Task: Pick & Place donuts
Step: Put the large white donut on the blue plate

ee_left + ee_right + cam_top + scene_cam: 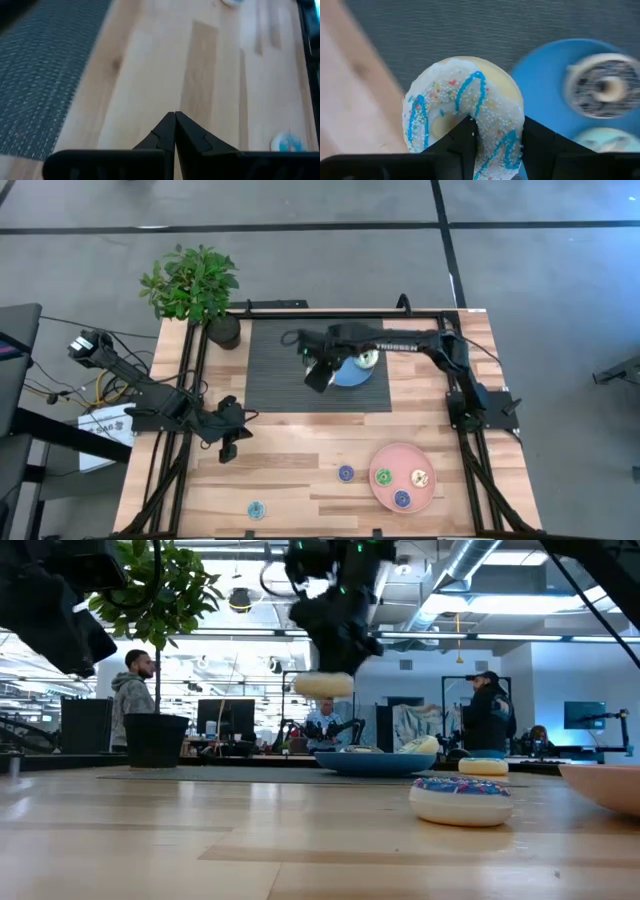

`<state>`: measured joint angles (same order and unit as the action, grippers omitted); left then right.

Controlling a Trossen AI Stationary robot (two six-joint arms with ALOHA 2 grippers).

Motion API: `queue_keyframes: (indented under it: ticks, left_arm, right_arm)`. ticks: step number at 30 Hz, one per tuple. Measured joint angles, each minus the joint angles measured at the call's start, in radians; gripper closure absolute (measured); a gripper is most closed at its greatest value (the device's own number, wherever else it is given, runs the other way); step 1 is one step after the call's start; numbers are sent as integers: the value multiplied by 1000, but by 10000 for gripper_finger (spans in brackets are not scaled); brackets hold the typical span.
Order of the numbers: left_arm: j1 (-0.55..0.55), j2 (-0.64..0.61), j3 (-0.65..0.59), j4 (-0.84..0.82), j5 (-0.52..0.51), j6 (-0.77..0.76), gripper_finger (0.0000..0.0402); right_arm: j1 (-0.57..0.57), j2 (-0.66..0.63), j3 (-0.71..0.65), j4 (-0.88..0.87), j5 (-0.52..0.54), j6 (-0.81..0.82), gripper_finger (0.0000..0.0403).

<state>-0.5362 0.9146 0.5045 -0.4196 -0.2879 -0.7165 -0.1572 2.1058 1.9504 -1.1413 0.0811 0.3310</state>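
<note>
1. The right hand (492, 145) grips a white-iced toy donut with blue drizzle and sprinkles (465, 107), held in the air above the dark ribbed mat (275, 365), beside the flat round blue plate (350, 374).
2. The blue plate holds two more donuts: a dark-iced one (604, 91) and a pale turquoise one (607, 140).
3. The left hand (175, 132) hangs over the wooden counter (290, 470) near its left side, fingers pressed together and holding nothing.
4. The flat round pink plate (380, 495) carries three small donuts; three others lie on the counter.
</note>
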Motion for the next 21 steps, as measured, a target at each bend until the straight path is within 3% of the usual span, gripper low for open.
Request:
queue_keyframes:
  ticks: [8,14,21]
  left_arm:
    - [0,0,0,18,-161,-54,401]
    - [1,0,0,19,-206,-81,401]
    - [1,0,0,24,-230,-100,401]
  right_arm:
    - [-110,-39,-167,2,-3,-53,284]
    - [-147,-57,-289,98,-4,-80,284]
    - [-155,-57,-303,156,1,-103,284]
